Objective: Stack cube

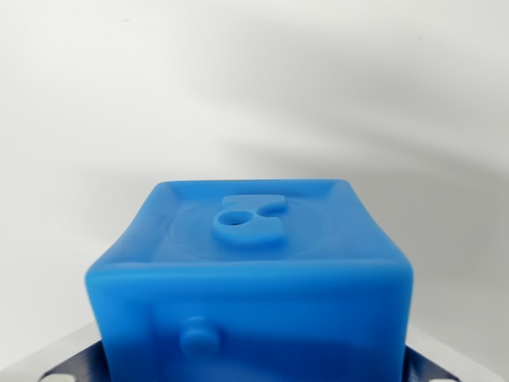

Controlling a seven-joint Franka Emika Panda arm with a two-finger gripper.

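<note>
Wrist view is showing a blue cube point(250, 278) filling the lower middle of the frame, its raised figure facing upward, sitting against metal gripper parts; whether the gripper is clamping it I cannot tell.

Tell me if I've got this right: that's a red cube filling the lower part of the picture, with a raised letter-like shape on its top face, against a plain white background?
Not quite. The cube is blue, not red, as the wrist view shows. The rest holds: it fills the lower part of the picture, a raised letter-like shape sits on its top face, and the background is plain white.
</note>
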